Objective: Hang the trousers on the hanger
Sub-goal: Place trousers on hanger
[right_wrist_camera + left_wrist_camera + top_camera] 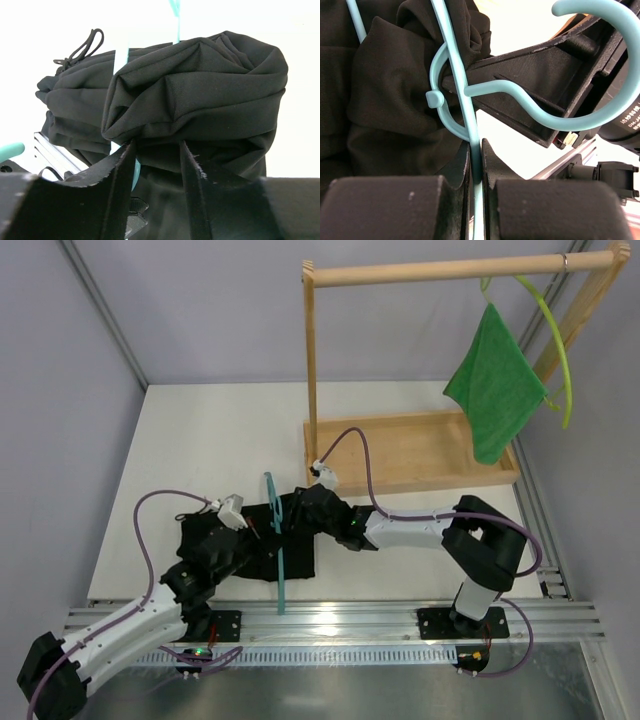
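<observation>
Fingers on our left gripper (476,157) are pinched tight on the hanger (470,90), clamping one of its thin teal bars right by where the hook branches off. The hook curls away toward 2 o'clock in the left wrist view. Our right gripper (157,152) is opening to let go of a thick bunched fold of the trousers (200,85), and the wad bulges out above the tips at 12 o'clock.

From the top camera, the trousers sit heaped on the table (220,430) at roughly 8 o'clock from its middle, close to the near edge. The hanger runs 12 to 6 through the pile.

So we reckon we're mid-threading, getting that fold through the hanger's opening and over a bar. Tips from us:

- Hold the left grip dead steady so the frame doesn't twist, since thin plastic will flex.
- Feed the wad through slowly, because it's way fatter than a single layer and could snag on the little notch.
- We can't tell whether any fabric is over the bar yet, so don't call it done until it clearly drapes on both sides.
</observation>
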Controlling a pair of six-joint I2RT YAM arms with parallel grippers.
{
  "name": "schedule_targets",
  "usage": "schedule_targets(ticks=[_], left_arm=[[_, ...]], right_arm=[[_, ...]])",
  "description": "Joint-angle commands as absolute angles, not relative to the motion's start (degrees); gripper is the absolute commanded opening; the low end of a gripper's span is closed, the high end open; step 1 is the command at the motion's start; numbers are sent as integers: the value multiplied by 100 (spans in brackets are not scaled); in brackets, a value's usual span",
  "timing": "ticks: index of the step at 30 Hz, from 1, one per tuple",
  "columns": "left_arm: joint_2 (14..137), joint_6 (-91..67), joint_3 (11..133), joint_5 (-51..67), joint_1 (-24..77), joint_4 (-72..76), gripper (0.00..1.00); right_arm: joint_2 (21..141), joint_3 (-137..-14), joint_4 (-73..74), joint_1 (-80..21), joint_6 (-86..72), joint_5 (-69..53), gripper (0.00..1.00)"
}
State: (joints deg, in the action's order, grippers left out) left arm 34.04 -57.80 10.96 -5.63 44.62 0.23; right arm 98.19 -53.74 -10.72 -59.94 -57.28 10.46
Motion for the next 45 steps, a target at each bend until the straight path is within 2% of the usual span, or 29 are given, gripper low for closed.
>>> schedule_targets(ticks=[1, 8, 18, 24, 37, 41, 44, 45], left_arm=[[3121, -5511, 1029, 159, 4641, 932, 0], [2988, -5563, 993, 44, 4641, 580, 0], [2971, -5687, 976, -176, 4641, 430, 0], [3208, -5748, 958, -106, 4641, 580, 0], [3173, -5818, 967, -176, 4641, 527, 1], [3182, -5836, 949, -193, 4641, 519, 0], [3217, -5845, 967, -211, 4641, 510, 1], [3234, -5853, 984, -202, 4649, 501, 1]], right_arm=[[9941, -5537, -1046, -6073, -5731, 959, 46], [8957, -5327, -773, -6047, -4773, 853, 57], [7727, -4316, -1450, -5994, -4509, 536, 58], [7567, -4280, -1731, -6213, -4211, 632, 58], [8138, -5062, -1135, -6741, -4131, 2055, 61], [8490, -5545, -520, -6732, -4131, 2592, 59], [8727, -5844, -299, -6733, -4140, 2733, 46], [8823, -5949, -247, -6741, -4157, 2751, 38]])
